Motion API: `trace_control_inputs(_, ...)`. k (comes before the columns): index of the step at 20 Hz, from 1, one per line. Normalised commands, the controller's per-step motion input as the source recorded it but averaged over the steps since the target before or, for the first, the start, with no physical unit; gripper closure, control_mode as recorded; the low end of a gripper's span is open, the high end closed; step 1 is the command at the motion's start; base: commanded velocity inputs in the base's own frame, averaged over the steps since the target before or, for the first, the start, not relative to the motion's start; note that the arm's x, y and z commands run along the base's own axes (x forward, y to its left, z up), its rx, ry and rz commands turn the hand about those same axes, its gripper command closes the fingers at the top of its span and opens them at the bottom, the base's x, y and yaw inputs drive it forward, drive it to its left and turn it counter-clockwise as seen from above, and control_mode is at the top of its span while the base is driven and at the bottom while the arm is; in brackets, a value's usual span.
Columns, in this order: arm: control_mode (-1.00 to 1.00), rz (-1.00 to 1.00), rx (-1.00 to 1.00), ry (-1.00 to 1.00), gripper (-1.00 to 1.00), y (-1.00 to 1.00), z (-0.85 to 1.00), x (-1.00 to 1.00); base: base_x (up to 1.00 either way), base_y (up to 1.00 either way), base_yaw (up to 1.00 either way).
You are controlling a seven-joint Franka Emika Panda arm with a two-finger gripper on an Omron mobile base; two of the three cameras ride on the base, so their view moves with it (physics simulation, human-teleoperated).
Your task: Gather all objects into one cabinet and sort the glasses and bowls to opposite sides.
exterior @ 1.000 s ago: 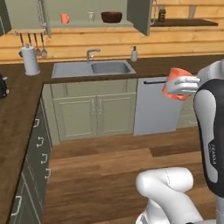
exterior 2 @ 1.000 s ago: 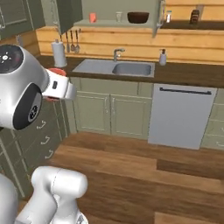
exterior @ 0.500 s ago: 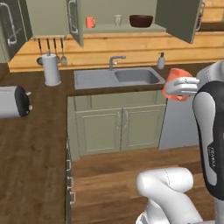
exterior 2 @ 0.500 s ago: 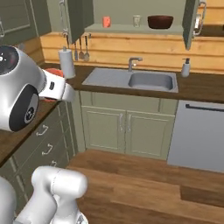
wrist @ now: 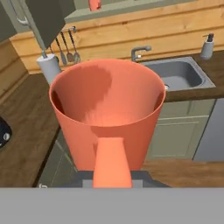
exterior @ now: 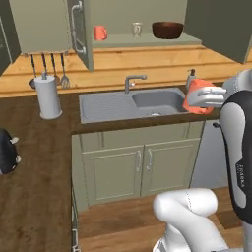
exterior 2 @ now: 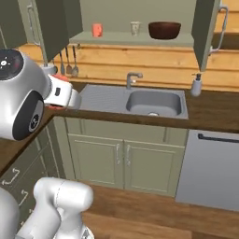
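Three items sit on the open cabinet shelf, left to right: an orange-red cup, a beige cup near the middle, and a dark brown bowl at the right end, all apart from one another. Cabinet doors stand open on both sides, pale tubular handles showing.

Left on the counter: a paper-towel roll, with utensils hung on the wood wall just above it. A black appliance sits at the counter's near left edge. Centre: the sink with its faucet behind the basin. Right of the sink, a soap dispenser stands against the wall. Below, olive cupboard doors, and a grey dishwasher front to the right.

Gripper is held up at about counter height in front of the sink's right end, clamped on a second orange-red cup, the held cup. In the hand view that cup is upright, mouth open toward the camera, its handle facing the hand; nothing can be seen inside it. Fingertips are at the bottom of that view, closed on the cup's handle.
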Motion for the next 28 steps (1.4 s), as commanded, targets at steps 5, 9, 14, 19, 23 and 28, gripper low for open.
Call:
trace_control_inputs(5,1.0,0.0,0.0,0.0,1.0,0.0,0.0,0.0,1.0,0.02,-0.03)
trace_control_inputs(9,1.0,0.0,0.0,0.0,1.0,0.0,0.0,0.0,0.72,0.0,-0.06)
trace_control_inputs(14,1.0,0.0,0.0,0.0,1.0,0.0,0.0,0.0,0.66,0.08,-0.02)
trace_control_inputs(19,1.0,0.0,0.0,0.0,1.0,0.0,0.0,0.0,0.8,0.22,0.0)
trace_control_inputs(23,1.0,0.0,0.0,0.0,1.0,0.0,0.0,0.0,0.72,0.21,0.0)
trace_control_inputs(28,1.0,0.0,0.0,0.0,1.0,0.0,0.0,0.0,0.59,0.2,0.0)
